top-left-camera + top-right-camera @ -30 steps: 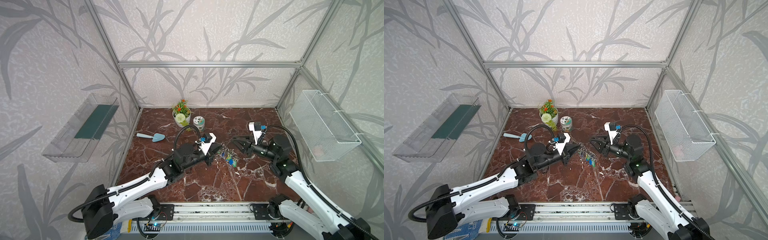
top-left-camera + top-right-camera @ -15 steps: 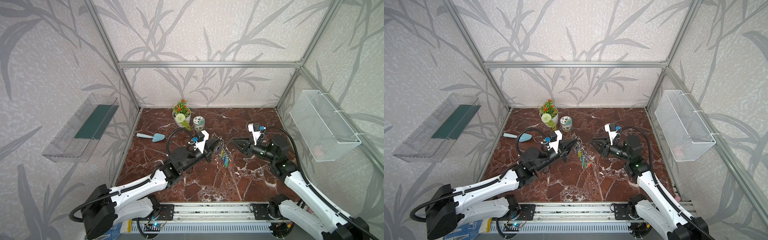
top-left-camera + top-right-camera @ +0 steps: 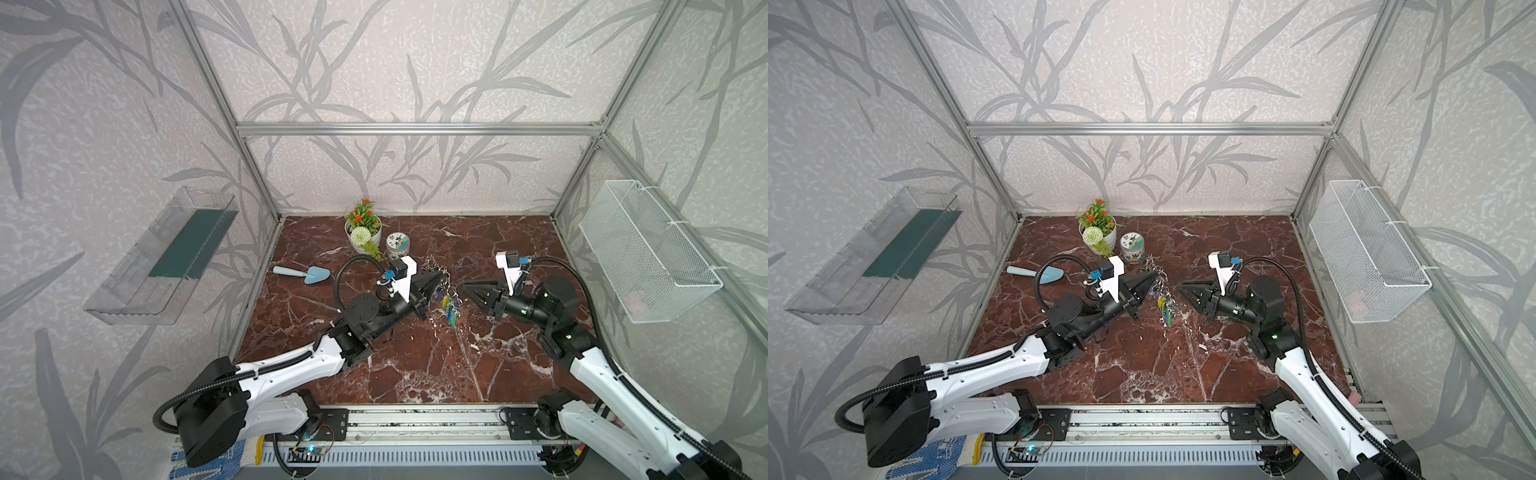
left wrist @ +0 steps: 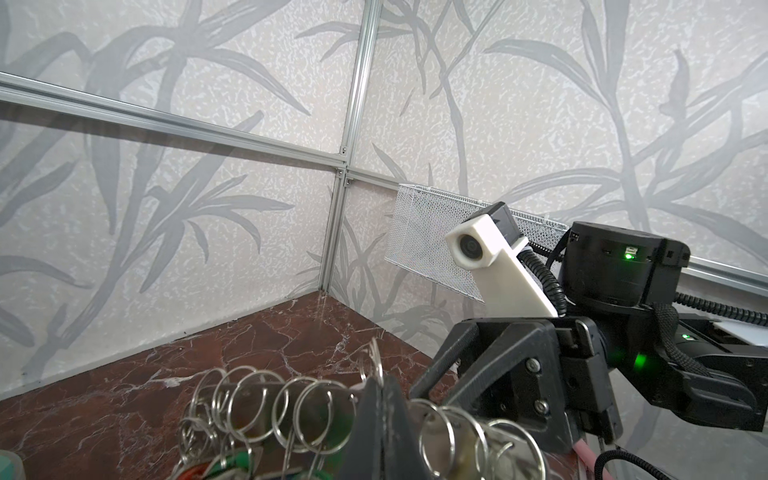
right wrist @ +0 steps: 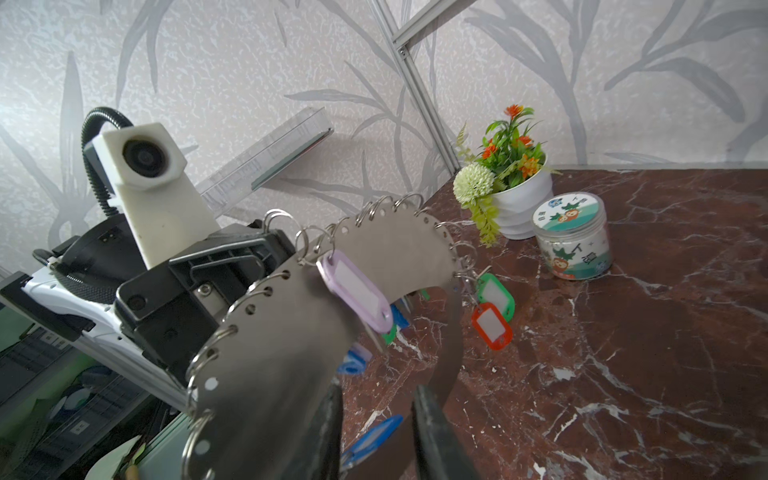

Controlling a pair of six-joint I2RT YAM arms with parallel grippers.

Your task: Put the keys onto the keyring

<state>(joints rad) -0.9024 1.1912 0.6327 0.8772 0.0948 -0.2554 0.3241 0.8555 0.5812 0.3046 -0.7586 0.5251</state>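
Note:
My left gripper is shut on the keyring, a grey oval plate held tilted above the marble floor. Its coloured tags dangle below in both top views. In the left wrist view the shut fingertips pinch the plate's rim between rows of small rings. The keys show in the right wrist view as a lilac tag hanging from a small ring at the plate's rim, a metal blade under it. My right gripper is open just beside the plate's edge, with nothing between its fingers.
A white flower pot and a printed jar stand at the back. A pale blue trowel lies to the left of the left arm. A wire basket hangs on the right wall, a clear shelf on the left wall.
My left gripper has moved a little with the keyring, and the tags still hang free of the floor. The right arm has hardly moved; its jaws narrowed slightly.

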